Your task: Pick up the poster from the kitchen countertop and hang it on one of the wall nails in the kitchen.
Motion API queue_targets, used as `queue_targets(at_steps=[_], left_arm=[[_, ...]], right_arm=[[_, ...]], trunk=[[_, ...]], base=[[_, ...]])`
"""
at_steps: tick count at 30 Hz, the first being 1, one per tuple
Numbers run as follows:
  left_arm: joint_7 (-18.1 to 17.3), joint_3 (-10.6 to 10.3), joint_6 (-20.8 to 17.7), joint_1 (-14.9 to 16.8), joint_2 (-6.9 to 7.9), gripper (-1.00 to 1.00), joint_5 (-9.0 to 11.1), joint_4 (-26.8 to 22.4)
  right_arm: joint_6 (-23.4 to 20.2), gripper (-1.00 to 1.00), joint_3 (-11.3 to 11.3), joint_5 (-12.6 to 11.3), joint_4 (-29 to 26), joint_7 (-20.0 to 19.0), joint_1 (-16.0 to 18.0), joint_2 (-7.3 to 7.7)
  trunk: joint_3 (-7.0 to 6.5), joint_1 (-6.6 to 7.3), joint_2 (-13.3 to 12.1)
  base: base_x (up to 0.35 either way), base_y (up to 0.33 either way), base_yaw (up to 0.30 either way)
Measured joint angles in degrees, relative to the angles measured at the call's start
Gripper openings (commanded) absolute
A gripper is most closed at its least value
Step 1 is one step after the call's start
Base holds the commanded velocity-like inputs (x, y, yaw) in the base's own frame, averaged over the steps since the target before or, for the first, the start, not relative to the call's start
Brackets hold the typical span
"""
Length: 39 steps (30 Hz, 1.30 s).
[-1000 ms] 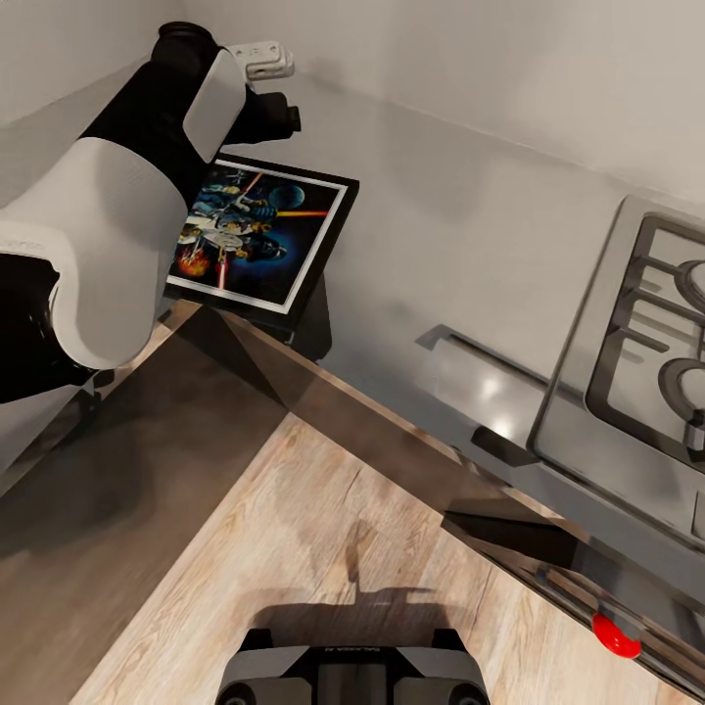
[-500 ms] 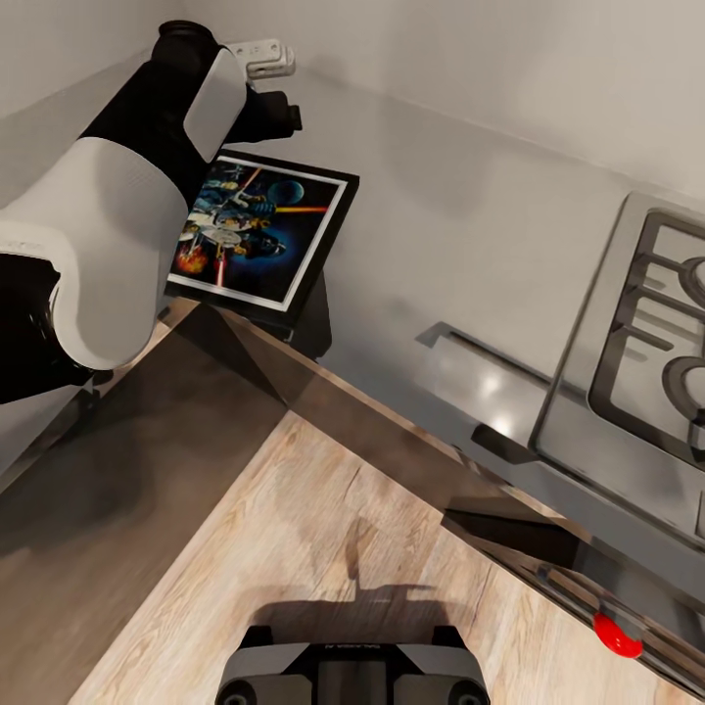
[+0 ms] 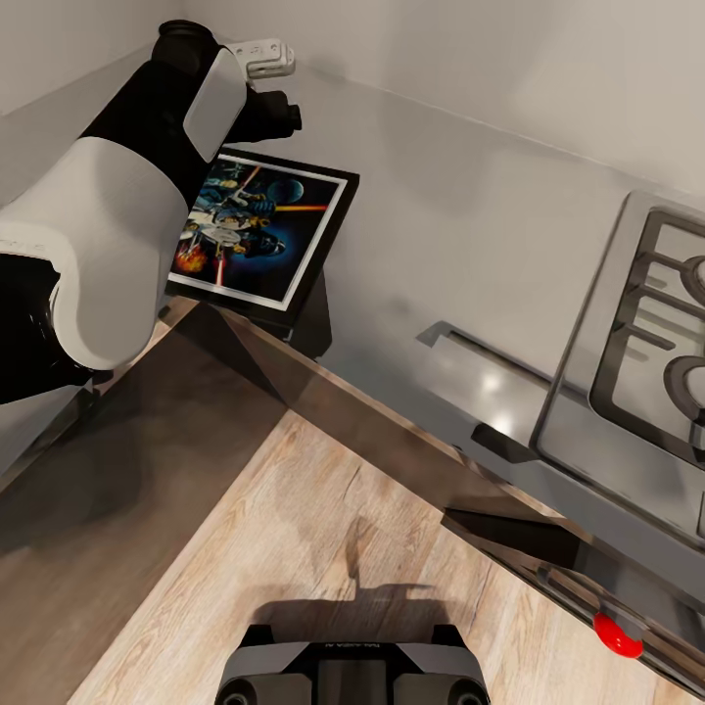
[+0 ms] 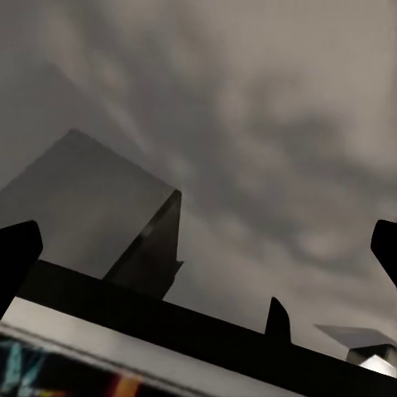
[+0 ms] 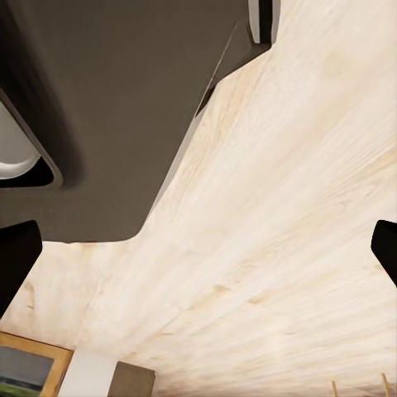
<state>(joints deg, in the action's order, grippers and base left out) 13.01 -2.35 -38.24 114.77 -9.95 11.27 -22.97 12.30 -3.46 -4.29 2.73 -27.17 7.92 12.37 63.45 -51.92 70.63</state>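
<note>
Reaching left tool [image 3: 284,116] over poster [image 3: 257,230]

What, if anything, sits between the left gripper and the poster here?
Nothing visible. In the left wrist view the open fingers frame the poster's black frame edge, with a grey surface and dark angular shapes beyond. From the head view, the left arm overlaps the poster's left side.
</note>
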Motion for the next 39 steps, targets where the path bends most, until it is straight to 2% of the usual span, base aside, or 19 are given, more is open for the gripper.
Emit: queue_targets(at_steps=[27, 39], left_arm=[[0.0, 0.2, -0.1, 0.0, 0.17, 1.0, 0.0, 0.0], [0.0, 0.3, -0.1, 0.0, 0.18, 1.0, 0.0, 0.1]], right_arm=[[0.0, 1.0, 0.0, 0.0, 0.0, 0.0, 0.0, 0.02], [0.0, 1.0, 0.0, 0.0, 0.0, 0.0, 0.0, 0.03]], trunk=[[0.18, 0.0, 0.0], [0.99, 0.0, 0.0]], base=[[0.031, 0.0, 0.0], [0.0, 0.0, 0.0]])
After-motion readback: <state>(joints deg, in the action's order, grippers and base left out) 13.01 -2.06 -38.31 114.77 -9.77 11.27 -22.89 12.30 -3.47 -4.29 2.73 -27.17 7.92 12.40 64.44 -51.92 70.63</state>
